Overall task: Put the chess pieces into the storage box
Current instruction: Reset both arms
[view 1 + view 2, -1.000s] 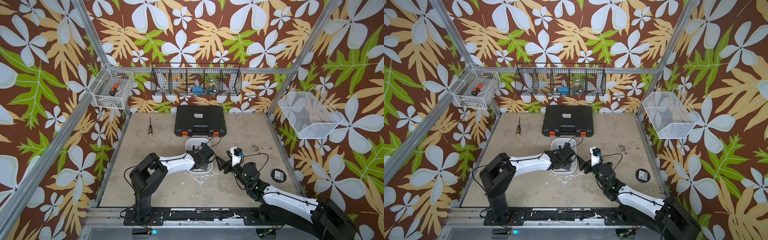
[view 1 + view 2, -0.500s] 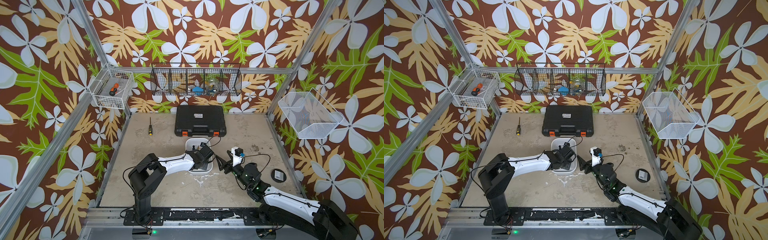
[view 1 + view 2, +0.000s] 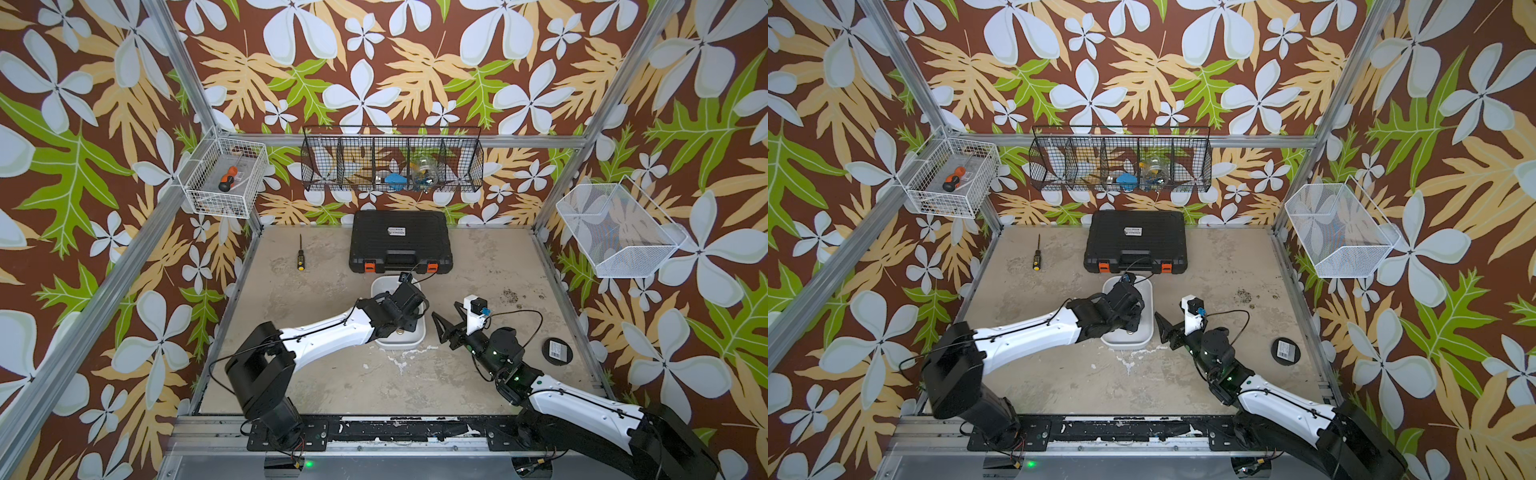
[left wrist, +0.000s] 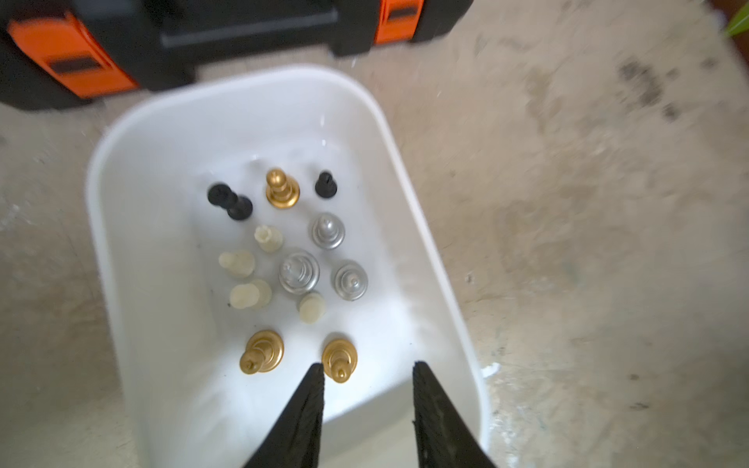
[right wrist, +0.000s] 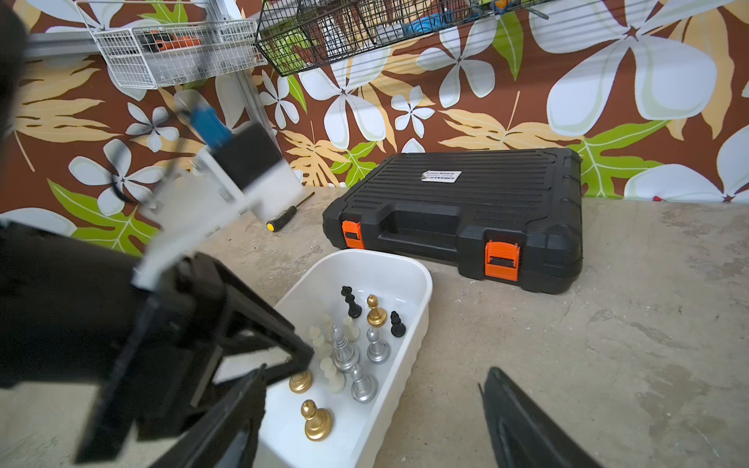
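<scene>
Found the chess pieces gathered inside the white storage box on a stained beige tabletop, close by the black toolcase, ringed by brown floral wallpaper and aluminium posts, with the left gripper parted and empty over a gold piece and the right gripper splayed wide beside the box

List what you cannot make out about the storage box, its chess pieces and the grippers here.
- Both top views: the left arm covers most of the storage box; its contents are hidden.
- Left wrist view: blur; whether the left gripper touches the nearest gold piece is unclear.
- Right wrist view: the blurred left gripper hides part of another gold piece.
</scene>
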Robot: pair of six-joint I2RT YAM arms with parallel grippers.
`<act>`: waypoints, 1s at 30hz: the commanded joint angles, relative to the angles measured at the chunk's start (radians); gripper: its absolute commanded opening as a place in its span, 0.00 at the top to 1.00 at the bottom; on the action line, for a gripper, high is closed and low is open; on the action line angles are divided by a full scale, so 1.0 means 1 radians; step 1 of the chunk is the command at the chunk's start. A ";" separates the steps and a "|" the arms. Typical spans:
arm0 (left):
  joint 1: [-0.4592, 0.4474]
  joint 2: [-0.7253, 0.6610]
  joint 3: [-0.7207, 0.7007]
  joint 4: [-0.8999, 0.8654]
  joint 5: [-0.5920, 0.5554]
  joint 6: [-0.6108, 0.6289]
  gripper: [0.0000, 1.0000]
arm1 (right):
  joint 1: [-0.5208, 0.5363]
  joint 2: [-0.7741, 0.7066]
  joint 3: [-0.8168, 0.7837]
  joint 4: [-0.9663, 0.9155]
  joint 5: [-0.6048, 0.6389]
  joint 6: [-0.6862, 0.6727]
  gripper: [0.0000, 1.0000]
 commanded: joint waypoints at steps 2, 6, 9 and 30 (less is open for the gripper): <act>0.003 -0.331 -0.255 0.369 -0.095 0.083 0.53 | -0.001 -0.035 -0.010 0.025 0.034 -0.041 0.15; 0.068 -0.611 -0.496 0.628 -0.199 0.252 0.23 | -0.001 -0.077 0.029 -0.055 0.143 -0.091 0.15; 0.090 -0.695 -0.611 0.700 -0.442 0.365 0.16 | -0.001 -0.129 0.079 -0.181 0.325 -0.052 0.13; 0.641 -0.582 -1.145 1.448 -0.377 0.457 0.00 | -0.326 0.030 -0.028 0.036 0.572 -0.231 0.02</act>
